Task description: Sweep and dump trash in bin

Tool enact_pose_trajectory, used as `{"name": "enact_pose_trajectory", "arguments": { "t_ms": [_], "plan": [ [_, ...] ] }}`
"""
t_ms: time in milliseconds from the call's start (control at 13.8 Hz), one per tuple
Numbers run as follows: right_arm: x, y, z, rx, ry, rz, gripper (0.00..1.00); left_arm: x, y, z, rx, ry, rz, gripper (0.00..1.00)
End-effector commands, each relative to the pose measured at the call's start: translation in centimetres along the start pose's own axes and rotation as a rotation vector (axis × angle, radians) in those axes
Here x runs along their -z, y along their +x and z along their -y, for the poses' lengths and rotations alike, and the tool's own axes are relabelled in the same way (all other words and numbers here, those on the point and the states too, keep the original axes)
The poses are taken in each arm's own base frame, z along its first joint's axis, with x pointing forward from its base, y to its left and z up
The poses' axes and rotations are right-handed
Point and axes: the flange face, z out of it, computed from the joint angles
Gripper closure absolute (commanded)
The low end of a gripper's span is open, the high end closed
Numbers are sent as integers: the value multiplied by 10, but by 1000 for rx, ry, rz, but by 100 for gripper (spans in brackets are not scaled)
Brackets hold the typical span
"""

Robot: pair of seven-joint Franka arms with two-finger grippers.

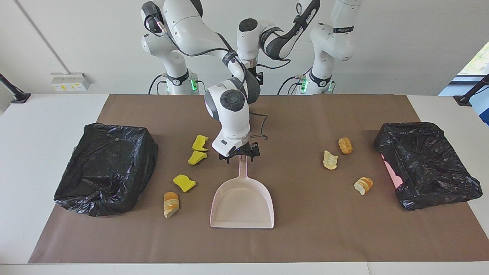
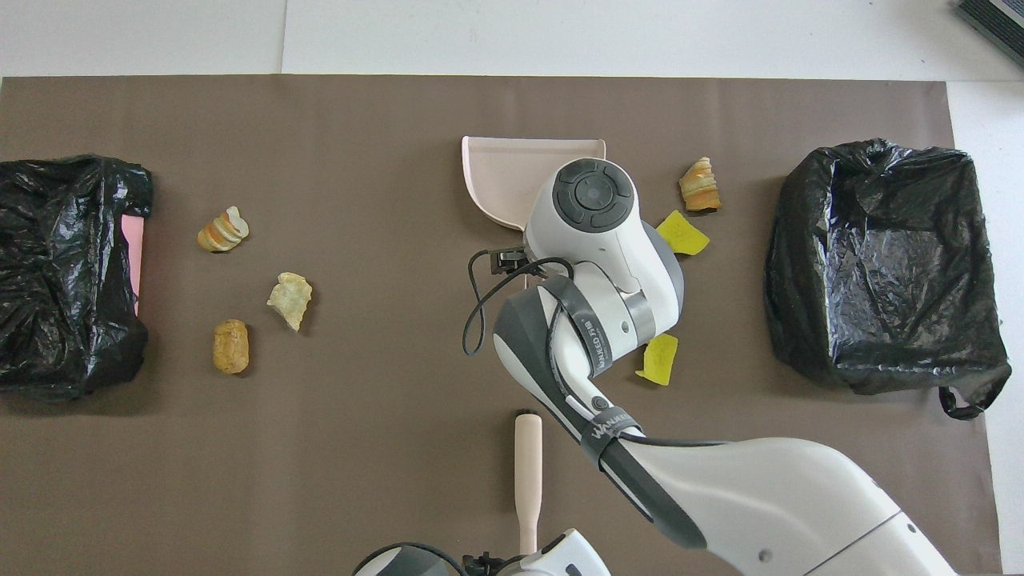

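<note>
Right claw [image 1: 239, 152] open above the dustpan [image 1: 242, 200] handle top; left claw [image 2: 496, 564] open above the brush [image 2: 527, 472], apparently. Risk: pan twisting, scraps [image 1: 183, 182] beside the right claw escaping.

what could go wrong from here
The right claw is above the very handle tip of the pink dustpan, so the pan may swivel or tip once lifted. The yellow chunks lie close beside that claw and could get knocked away.
</note>
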Motion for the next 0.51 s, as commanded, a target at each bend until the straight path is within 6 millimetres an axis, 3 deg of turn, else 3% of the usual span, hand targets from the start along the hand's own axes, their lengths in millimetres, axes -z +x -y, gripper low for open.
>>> {"name": "enact_pose_trajectory", "arguments": {
  "t_ms": [0, 72, 145, 217, 362, 435],
  "plan": [
    [2, 7, -1, 55, -11, -28, 34, -21, -2, -5, 5, -8, 10, 0],
    [4, 7, 0, 58, -11, -29, 62, -21, -2, -5, 4, -11, 8, 0],
    [4, 8, -1, 56, -11, -29, 89, -21, -2, -5, 7, -9, 9, 19],
    [6, 6, 1, 59, -11, -33, 100, -20, -1, -6, 8, -10, 9, 43],
    [5, 5, 2, 57, -12, -30, 100, -21, 2, -3, 14, -3, 15, 95],
    [5, 6, 1, 57, -14, -27, 100, -18, 4, -3, 14, -7, 12, 100]
  ]
}}
